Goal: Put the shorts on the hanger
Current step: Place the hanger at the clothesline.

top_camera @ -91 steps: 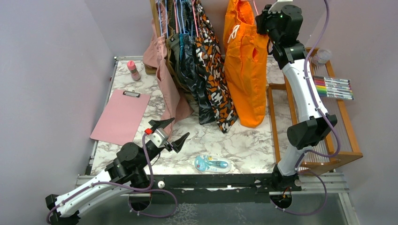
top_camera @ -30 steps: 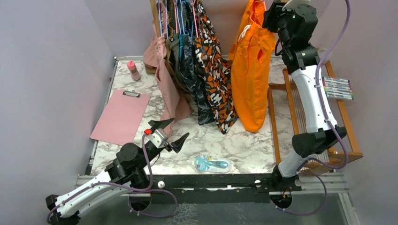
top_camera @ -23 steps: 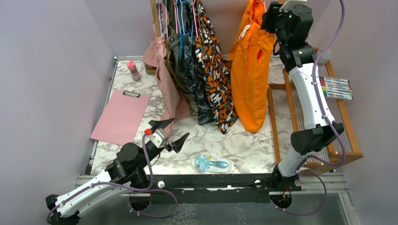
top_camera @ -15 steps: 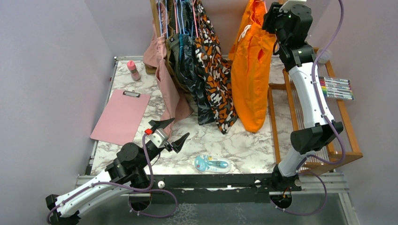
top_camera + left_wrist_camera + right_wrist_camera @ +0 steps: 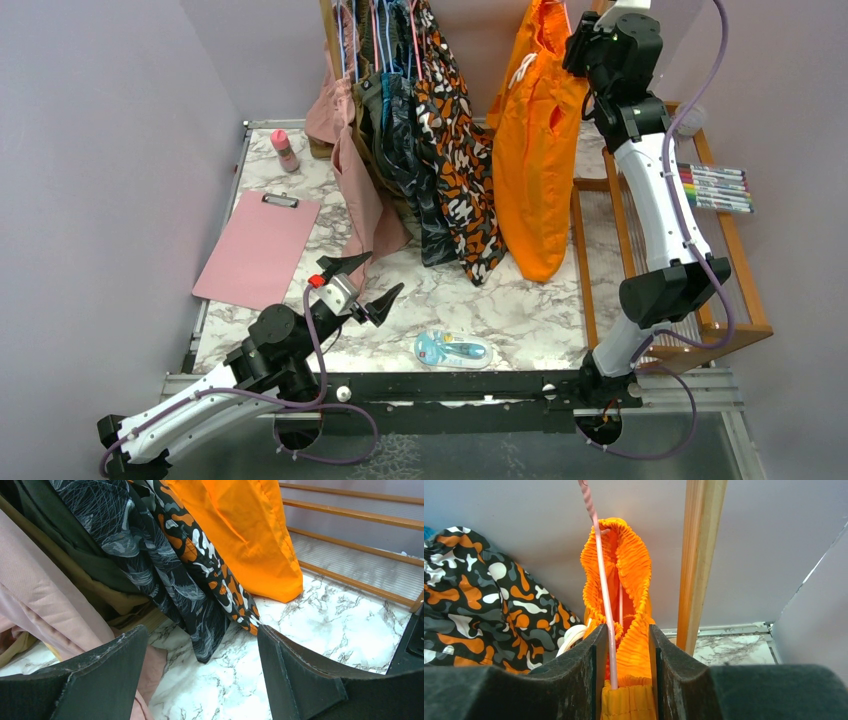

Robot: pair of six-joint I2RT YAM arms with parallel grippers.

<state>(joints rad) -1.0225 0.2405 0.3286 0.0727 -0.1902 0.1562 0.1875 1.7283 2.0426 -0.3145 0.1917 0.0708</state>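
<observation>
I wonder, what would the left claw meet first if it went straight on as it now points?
The left claw would most likely meet the hanging hem of the black feather-print garment; depth is unclear, so it might brush the marble table first.

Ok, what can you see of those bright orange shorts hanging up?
The shorts are plain bright orange, thin smooth-looking cloth, with a gathered waistband and a white drawstring. They hang straight down, bottom corner down at the marble table. The pink wire hanger runs inside the waistband, which the right gripper pinches. The blotchy patterned garment hangs close beside them.
</observation>
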